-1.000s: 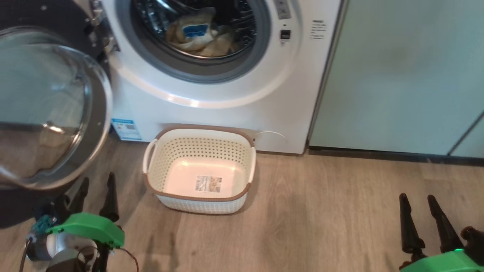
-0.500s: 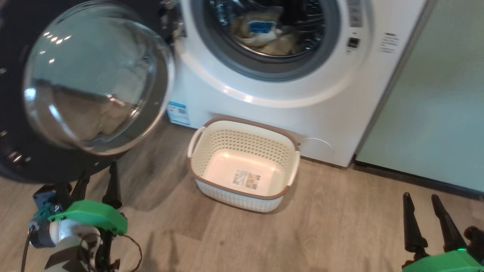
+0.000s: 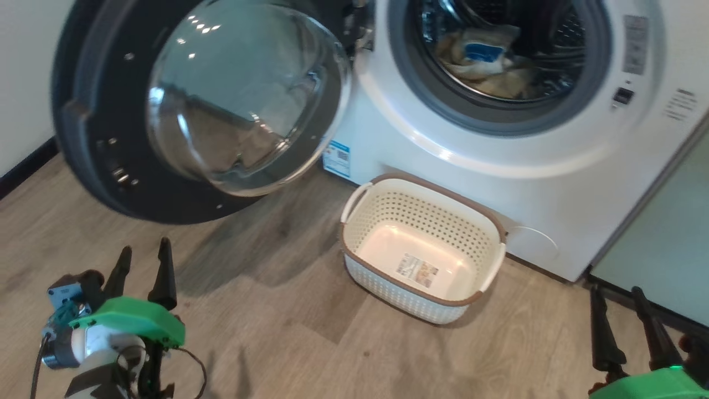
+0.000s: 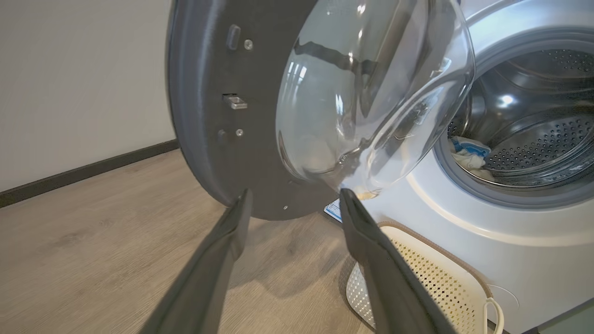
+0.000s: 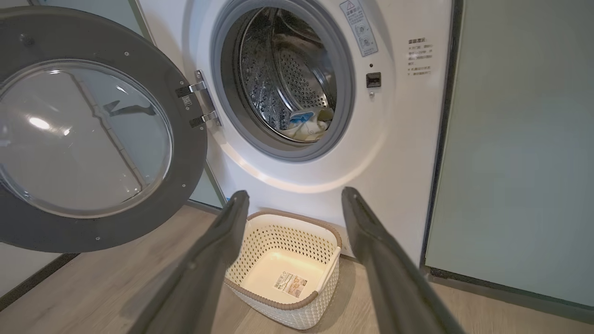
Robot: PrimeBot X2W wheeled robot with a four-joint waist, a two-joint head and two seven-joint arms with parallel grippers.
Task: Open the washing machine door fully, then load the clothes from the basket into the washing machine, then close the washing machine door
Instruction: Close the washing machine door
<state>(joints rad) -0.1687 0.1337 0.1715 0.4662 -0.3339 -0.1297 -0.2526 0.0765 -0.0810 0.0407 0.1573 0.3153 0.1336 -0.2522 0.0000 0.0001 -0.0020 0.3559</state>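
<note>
The washing machine door [image 3: 99, 155] [image 4: 204, 116] [image 5: 185, 153] hangs wide open on its hinge, black rim and clear glass bowl facing me. The clothes [image 3: 487, 66] [image 4: 468, 155] [image 5: 308, 127] lie inside the washing machine [image 3: 421, 149] [image 5: 399, 148] drum. On the floor in front of the washer, the basket [image 3: 498, 227] [image 5: 283, 218] holds no cloth, only its label. My left gripper [image 3: 141, 260] [image 4: 294, 199] is open, held above the floor below the door. My right gripper [image 3: 617, 296] [image 5: 292, 195] is open at the lower right, back from the basket.
A pale green cabinet [image 3: 664, 244] [image 5: 519, 162] stands right of the washer. A white wall with dark skirting [image 3: 22, 166] [image 4: 79, 171] runs at the left behind the door. Wood floor [image 3: 288, 310] stretches between my grippers.
The head camera has turned left, so the door, washer and basket slide right in the picture. Both grippers stay open and keep their places.
</note>
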